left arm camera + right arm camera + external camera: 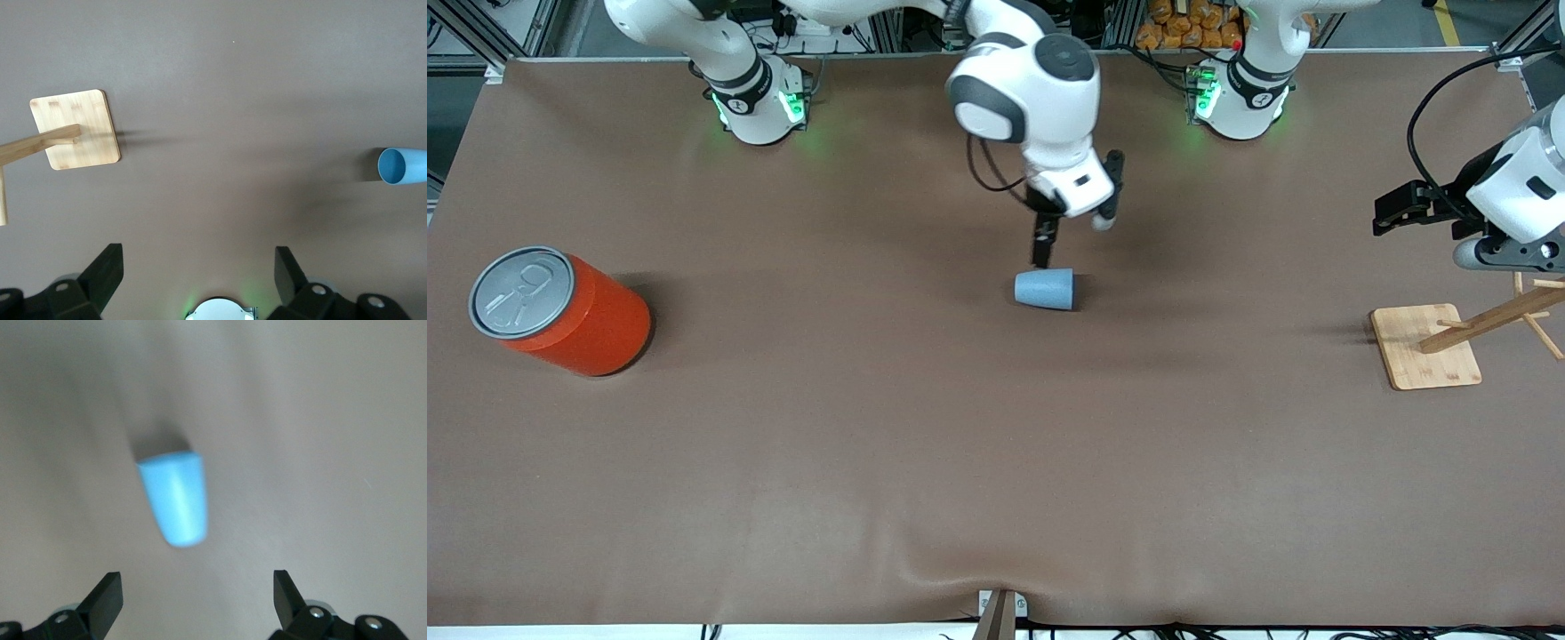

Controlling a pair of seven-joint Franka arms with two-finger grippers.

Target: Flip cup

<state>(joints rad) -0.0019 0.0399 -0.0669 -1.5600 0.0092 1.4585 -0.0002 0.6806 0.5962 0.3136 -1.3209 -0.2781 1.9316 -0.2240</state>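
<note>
The small light blue cup [1045, 290] lies on its side on the brown table, near the middle. Its open mouth faces the left arm's end, and the left wrist view shows the darker blue inside [400, 166]. My right gripper [1074, 227] hangs open and empty high above the cup. In the right wrist view [198, 590] the cup [175, 499] lies ahead of the open fingers. My left gripper [1392, 213] waits open and empty in the air at the left arm's end, and it also shows in its own wrist view [199, 267].
A large orange-red can [560, 311] with a grey pull-tab lid stands at the right arm's end. A wooden stand on a square bamboo base [1423, 347] stands at the left arm's end, below the left gripper; it also shows in the left wrist view [77, 130].
</note>
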